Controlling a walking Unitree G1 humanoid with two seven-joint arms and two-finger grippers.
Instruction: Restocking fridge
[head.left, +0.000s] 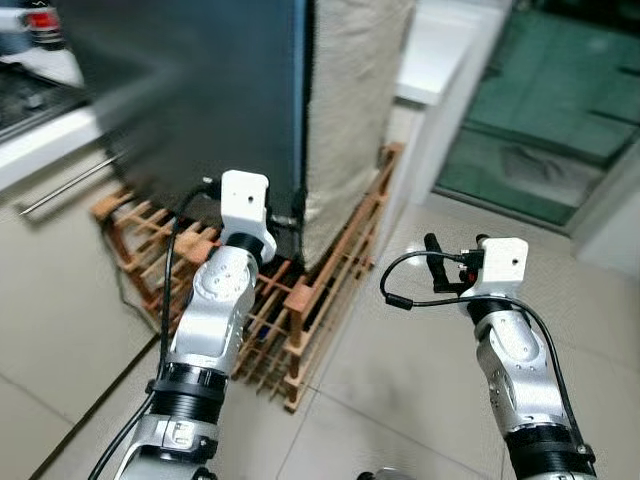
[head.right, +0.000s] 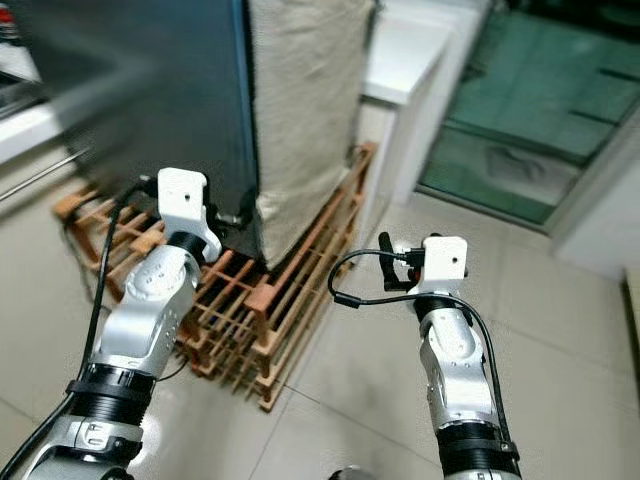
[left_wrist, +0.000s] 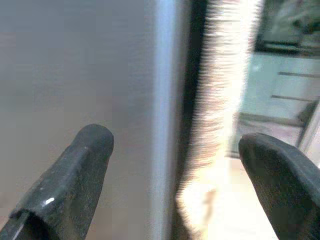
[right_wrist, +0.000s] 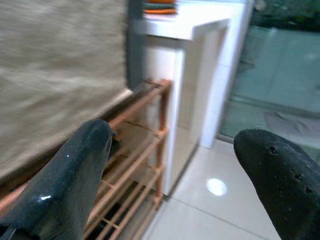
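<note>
While the right tool (right_wrist: 170, 180) hangs spread apart, the left tool (left_wrist: 175, 175), also spread, faces the fridge (head.left: 200, 110) door's edge.

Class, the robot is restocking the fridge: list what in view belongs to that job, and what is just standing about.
Job: fridge; left gripper, open at the door edge; right gripper, open.

Standing about: wooden rack under the fridge; cloth on its side; white counter.

I see pale glossy floor tiles (head.left: 420, 370) underfoot, with a slatted wooden rack standing on them. A white counter (head.left: 440, 50) stands on the right beside green-tinted glass doors (head.left: 560, 110). Another white countertop (head.left: 40, 140) runs along my left.
</note>
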